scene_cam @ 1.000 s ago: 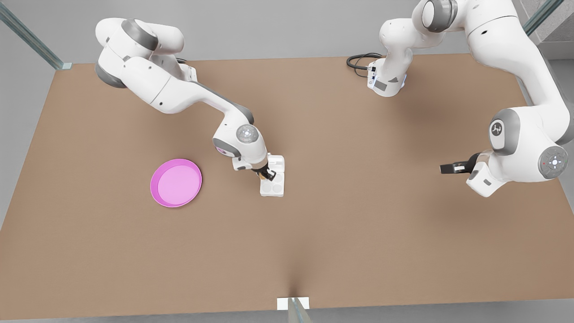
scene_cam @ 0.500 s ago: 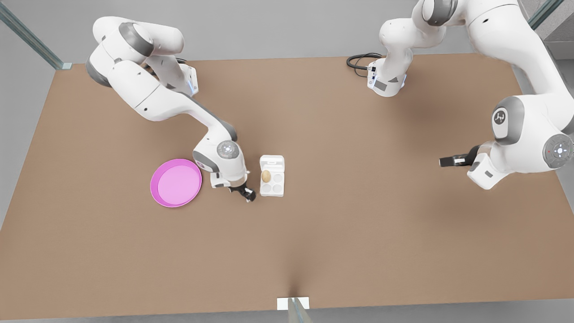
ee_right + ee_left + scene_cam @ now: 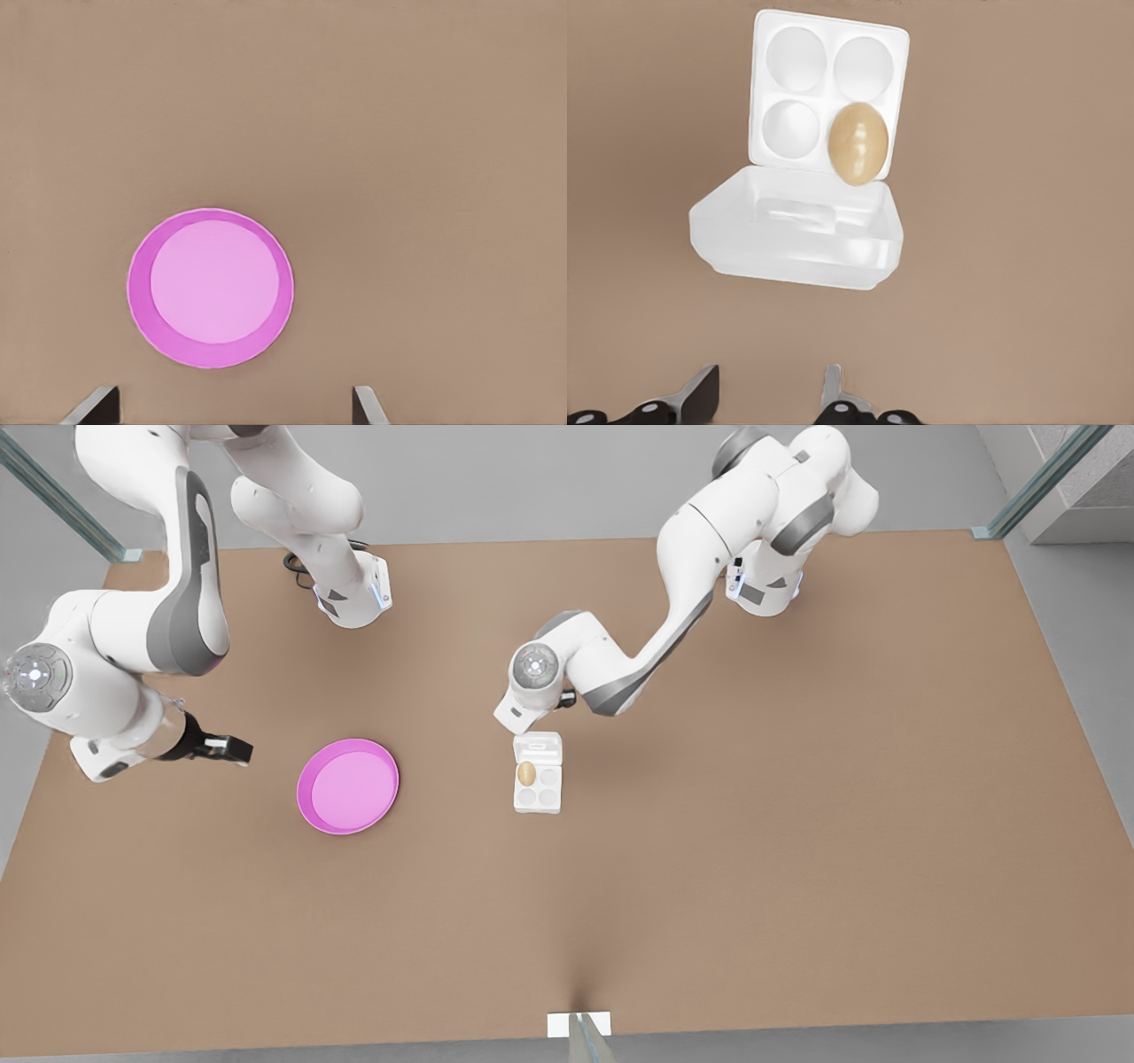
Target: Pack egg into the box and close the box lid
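Tan-brown egg [image 3: 526, 772]: now seated in one cup of the box [image 3: 539, 797], the cup next to the hinge; a second ago it was held over the tray, so the packing step is judged done and closing remains.

White box: near the middle of the worktop [image 3: 753, 850]; three cups bare.

Box lid [image 3: 538, 744]: open, hinged on the side toward the worktop's far edge, tilted up from the tray.

Left pincer [image 3: 769, 394]: has swung in from the front view's right to hover just behind the lid; fingers spread, nothing between them; well placed, by judgement, to push the lid over.

Right pincer [image 3: 229, 748]: has drawn back toward the worktop's edge at the front view's left, beyond the pink plate [image 3: 347, 788]; fingers spread, empty; waiting.

Pink plate: empty, well apart from the box; no obstacle.

Risk: the egg stands proud of its cup; the lid may catch on it.
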